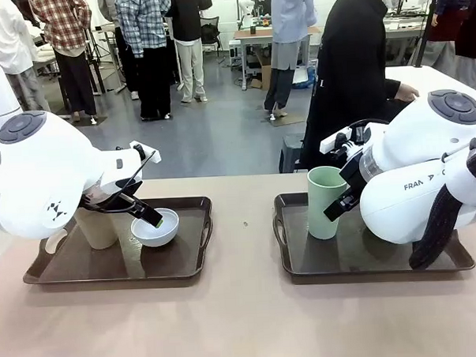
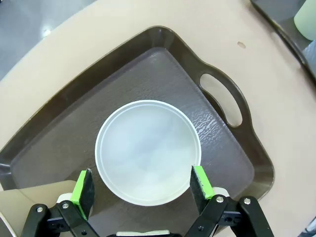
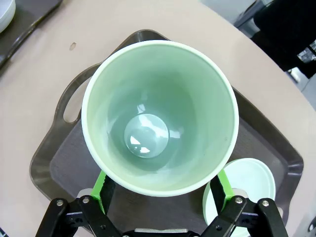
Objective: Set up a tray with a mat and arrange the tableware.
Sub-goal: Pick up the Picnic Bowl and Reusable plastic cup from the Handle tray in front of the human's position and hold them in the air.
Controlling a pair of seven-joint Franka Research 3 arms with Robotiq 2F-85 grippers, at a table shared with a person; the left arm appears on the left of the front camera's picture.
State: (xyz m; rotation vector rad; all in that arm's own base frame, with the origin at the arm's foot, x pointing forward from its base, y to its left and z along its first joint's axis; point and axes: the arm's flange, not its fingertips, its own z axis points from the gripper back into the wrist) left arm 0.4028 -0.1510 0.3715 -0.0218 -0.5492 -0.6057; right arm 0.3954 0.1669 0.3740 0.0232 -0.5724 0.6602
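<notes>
A white bowl (image 1: 163, 231) and a tan cup (image 1: 96, 229) stand on the left dark brown tray (image 1: 116, 279). My left gripper (image 1: 147, 217) hangs just above the bowl. In the left wrist view it (image 2: 142, 187) is open, its green pads (image 2: 83, 191) straddling the near part of the bowl (image 2: 148, 150). On the right tray (image 1: 368, 272) stands a pale green cup (image 1: 326, 202). My right gripper (image 1: 340, 207) is open around that cup (image 3: 158, 113), one finger (image 3: 101, 186) on each side. A pale green bowl (image 3: 249, 185) sits beside it on the tray (image 3: 54, 163). The mat is out of view.
A person in black (image 1: 352, 79) stands at the far side of the table. Bare tan tabletop (image 1: 245, 249) runs between the two trays and along the front edge. Several people stand farther back in the room.
</notes>
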